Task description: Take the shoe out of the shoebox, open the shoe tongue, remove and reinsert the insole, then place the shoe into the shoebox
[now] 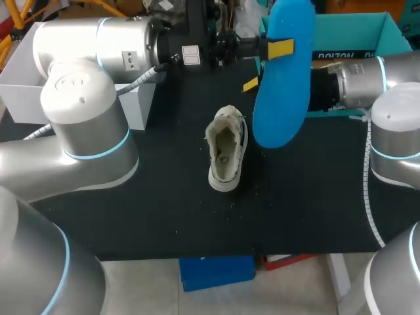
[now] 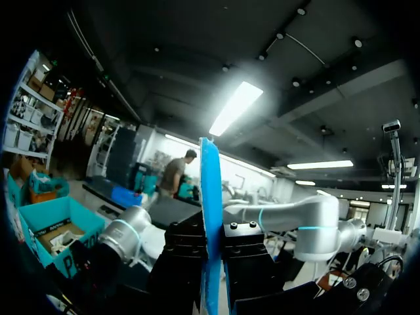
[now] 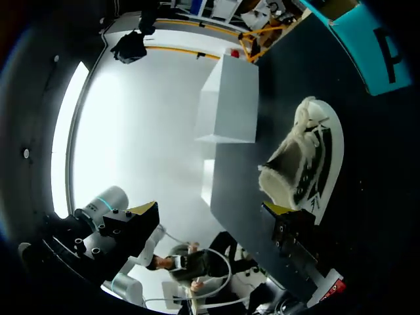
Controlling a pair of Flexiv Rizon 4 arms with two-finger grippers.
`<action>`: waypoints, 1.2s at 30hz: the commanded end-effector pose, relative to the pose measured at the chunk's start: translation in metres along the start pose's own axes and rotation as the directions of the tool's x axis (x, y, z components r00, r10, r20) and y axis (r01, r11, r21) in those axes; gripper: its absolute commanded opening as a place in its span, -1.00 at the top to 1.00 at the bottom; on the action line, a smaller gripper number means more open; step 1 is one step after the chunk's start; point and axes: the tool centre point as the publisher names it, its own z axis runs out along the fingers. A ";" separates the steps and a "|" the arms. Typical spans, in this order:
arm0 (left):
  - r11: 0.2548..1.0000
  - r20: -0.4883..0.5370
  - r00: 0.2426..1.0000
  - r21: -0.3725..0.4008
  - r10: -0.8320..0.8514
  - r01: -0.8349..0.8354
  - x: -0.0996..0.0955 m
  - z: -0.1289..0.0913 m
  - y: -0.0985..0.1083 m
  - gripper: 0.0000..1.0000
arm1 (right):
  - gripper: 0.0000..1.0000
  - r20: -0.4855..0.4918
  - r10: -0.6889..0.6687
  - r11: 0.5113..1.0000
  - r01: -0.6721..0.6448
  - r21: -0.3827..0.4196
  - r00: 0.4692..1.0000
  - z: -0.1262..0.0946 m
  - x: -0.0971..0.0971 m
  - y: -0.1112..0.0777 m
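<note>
Above the bench's (image 1: 131,210) far side, my left end effector (image 1: 274,48) is clamped on the blue insole (image 1: 283,79). The shoe (image 1: 226,157) lies at its seven o'clock, apart. My right end effector (image 3: 209,210) gapes, empty.

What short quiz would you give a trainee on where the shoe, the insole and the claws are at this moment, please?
1. True or false: the shoe stands on the table, outside the shoebox.
2. Fill in the gap: the fingers of the right claw stand ___, with nothing between them.
3. Choose one: what holds the blue insole up in the air? A) the left claw B) the right claw C) the shoe

Key: 1 true; 2 open; 3 A.
</note>
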 end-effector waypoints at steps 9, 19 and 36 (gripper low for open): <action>0.825 0.077 0.823 -0.113 0.563 -0.554 0.007 0.001 0.009 1.00 | -1.00 -0.010 -0.026 0.997 0.025 -0.068 1.000 -0.001 -0.003 -0.009; 0.749 0.055 0.752 -0.165 0.657 -0.642 0.004 -0.005 0.061 1.00 | -1.00 -0.010 -0.026 0.997 0.025 -0.068 1.000 -0.001 -0.003 -0.009; 0.749 0.055 0.752 -0.165 0.657 -0.642 0.004 -0.005 0.061 1.00 | -1.00 -0.010 -0.026 0.997 0.025 -0.068 1.000 -0.001 -0.003 -0.009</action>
